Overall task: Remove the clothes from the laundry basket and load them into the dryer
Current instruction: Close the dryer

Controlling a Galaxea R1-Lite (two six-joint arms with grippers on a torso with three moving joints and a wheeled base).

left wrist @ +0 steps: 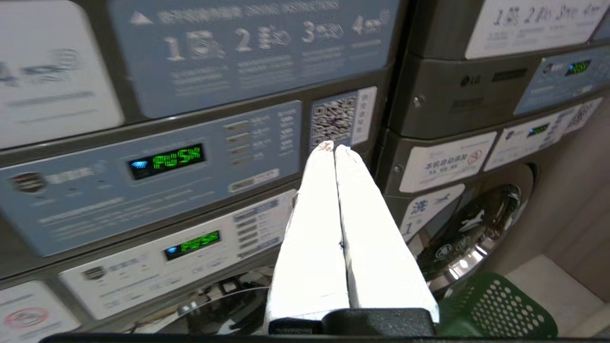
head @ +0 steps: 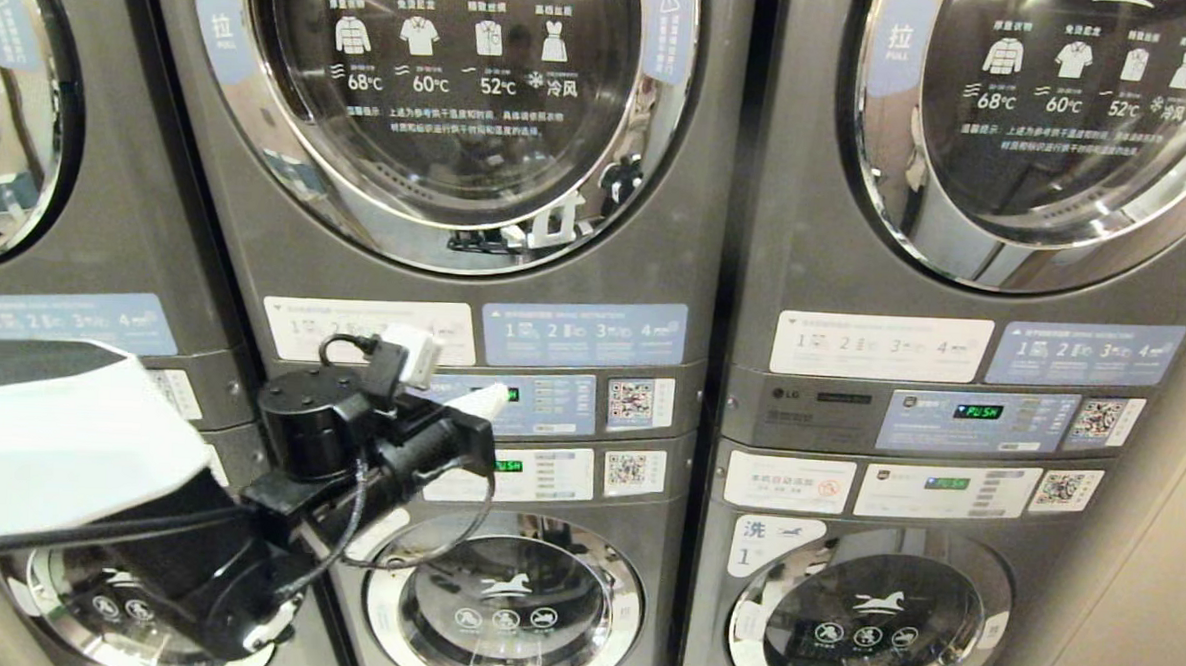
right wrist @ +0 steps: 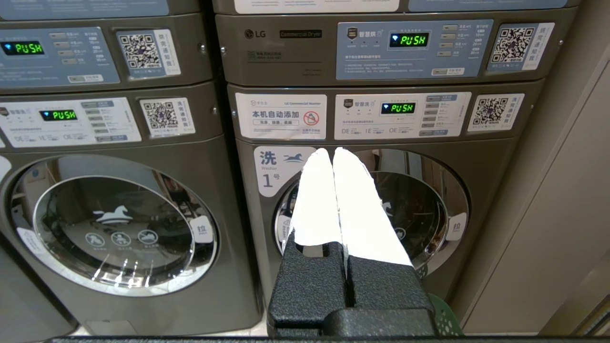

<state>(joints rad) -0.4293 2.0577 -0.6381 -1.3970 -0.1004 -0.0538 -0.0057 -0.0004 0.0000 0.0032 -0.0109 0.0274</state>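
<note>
- nothing is loaded: the middle dryer door [head: 443,96] is closed and i see no clothes.
- my left pincer [left wrist: 335,148], pressed closed and empty, is up by the control panel [left wrist: 157,166].
- the green laundry basket [left wrist: 495,305] sits on the floor, well below it.
- my right pincer [right wrist: 332,153] is closed, empty, parked low.

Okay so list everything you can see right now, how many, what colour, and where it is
grey stacked washer-dryer towers: three, grey metal, side by side filling the head view
round chrome-rimmed glass doors: six, all closed, dryers above, washers below
green PUSH displays: four readable, on the middle control panels
QR code stickers: several, black and white, beside the displays
green perforated plastic laundry basket: one, on the floor by the rightmost washer
left gripper: white fingers shut, empty, raised at the centre tower's control panels
right gripper: white fingers shut, empty, facing the rightmost washer door
</note>
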